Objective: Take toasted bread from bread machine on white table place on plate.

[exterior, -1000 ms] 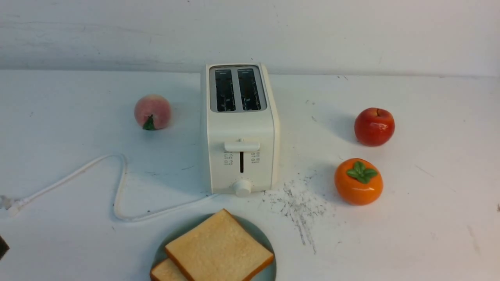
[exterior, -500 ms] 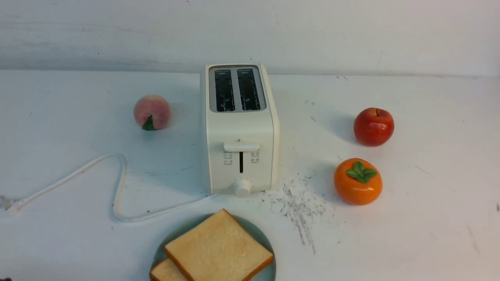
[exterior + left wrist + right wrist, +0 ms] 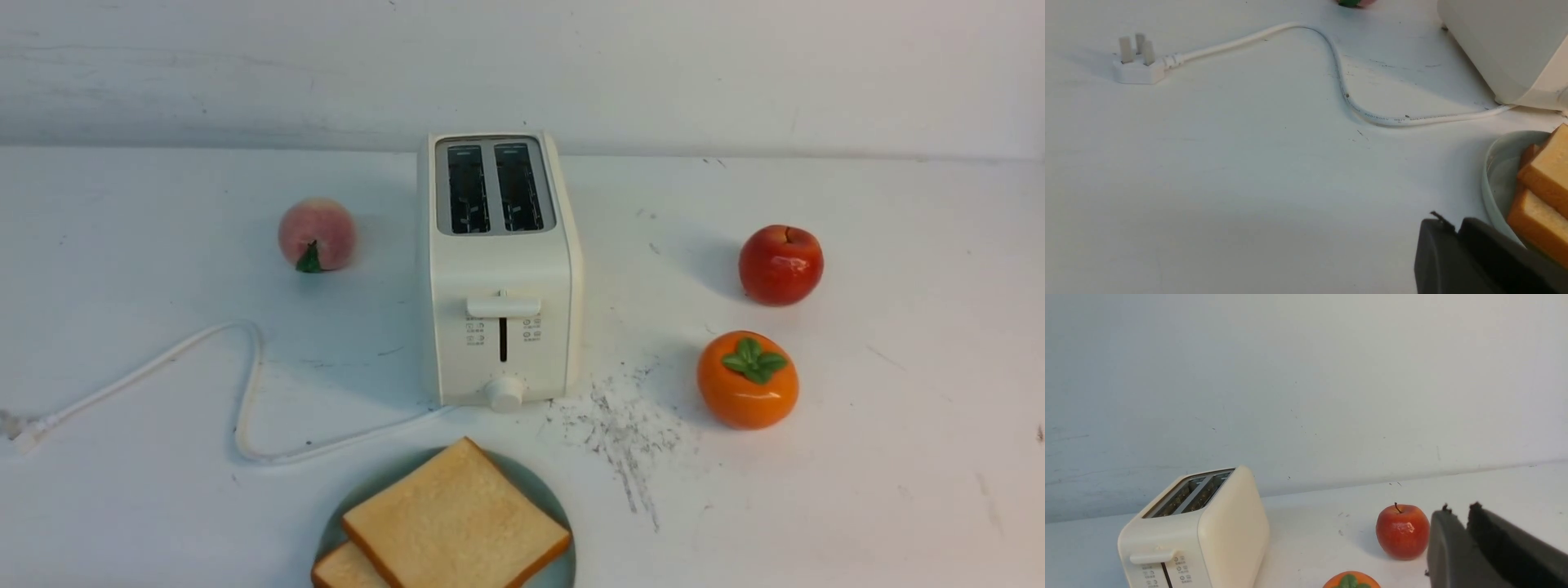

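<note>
The bread machine [image 3: 500, 269] stands mid-table on the white table [image 3: 857, 457], lever up, both slots dark with nothing standing in them. Two slices of toasted bread lie stacked on the plate [image 3: 535, 483] at the near edge: the upper slice [image 3: 455, 523] overlaps the lower slice [image 3: 343, 567]. Neither gripper shows in the front view. My left gripper [image 3: 1453, 222] hovers just beside the plate [image 3: 1494, 179] and the toast [image 3: 1547, 163], fingers together, holding nothing. My right gripper [image 3: 1457, 508] is raised to the right of the bread machine [image 3: 1200, 526], tips a sliver apart, also holding nothing.
A peach [image 3: 317, 234] sits left of the bread machine. A red apple [image 3: 781, 265] and an orange persimmon [image 3: 748, 380] sit on the right. The white cord [image 3: 245, 384] loops across the left side to its plug [image 3: 1137, 65]. Dark scratch marks [image 3: 624, 433] lie between.
A dark piece of the left gripper at the front view's lower left edge has slipped out of the frame. The toast, plate and bread machine stay put.
</note>
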Motion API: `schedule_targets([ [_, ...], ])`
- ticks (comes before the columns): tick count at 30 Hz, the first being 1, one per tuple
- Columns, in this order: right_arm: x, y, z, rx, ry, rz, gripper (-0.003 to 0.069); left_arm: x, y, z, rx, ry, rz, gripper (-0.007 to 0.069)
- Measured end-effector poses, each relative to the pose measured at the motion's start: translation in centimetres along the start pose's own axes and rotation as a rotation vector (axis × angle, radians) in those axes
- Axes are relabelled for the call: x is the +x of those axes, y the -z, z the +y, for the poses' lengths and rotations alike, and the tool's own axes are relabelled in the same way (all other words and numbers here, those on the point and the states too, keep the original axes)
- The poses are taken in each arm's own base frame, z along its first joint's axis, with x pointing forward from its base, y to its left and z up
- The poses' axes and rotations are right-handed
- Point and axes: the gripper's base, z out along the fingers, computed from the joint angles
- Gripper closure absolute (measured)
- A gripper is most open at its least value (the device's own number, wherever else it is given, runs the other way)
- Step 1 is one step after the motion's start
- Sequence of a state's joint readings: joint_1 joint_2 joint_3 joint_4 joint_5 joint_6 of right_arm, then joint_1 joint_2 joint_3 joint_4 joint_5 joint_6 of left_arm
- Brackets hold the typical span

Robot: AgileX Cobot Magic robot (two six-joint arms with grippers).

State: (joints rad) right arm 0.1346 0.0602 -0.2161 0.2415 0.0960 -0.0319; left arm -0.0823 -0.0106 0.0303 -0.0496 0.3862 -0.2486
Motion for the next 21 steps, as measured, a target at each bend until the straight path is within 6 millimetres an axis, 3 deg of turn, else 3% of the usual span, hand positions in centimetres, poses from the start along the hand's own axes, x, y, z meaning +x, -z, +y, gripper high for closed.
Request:
schedule_targets([
  [17,0.00,0.00,0.00,0.000,0.005,0.000,0.0563,0.00,0.00,0.01,-0.001,0.000,0.000,0.0549],
  [21,0.14,0.00,-0.07,0.006,0.110,0.015,0.0559,0.00,0.00,0.01,-0.001,0.000,0.000,0.0543],
])
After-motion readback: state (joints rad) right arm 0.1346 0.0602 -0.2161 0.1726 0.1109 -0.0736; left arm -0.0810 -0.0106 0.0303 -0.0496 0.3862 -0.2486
